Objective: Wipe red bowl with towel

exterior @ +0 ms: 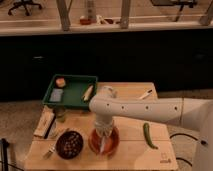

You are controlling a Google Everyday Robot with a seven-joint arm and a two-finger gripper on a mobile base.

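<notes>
Claw over the red bowl, towel hanging into it.
At the back left corner of the surface sits a green tray. Near the front left corner stands 1 dark bowl with speckled contents. Just right of it, by the middle of the front edge, is the red bowl. The claw points down right above this bowl, clenched on the towel, whose pale limp strip hangs into the bowl's hollow. The white arm reaches in from the right side. Farther right lies 1 long green vegetable, well apart from the bowl.
</notes>
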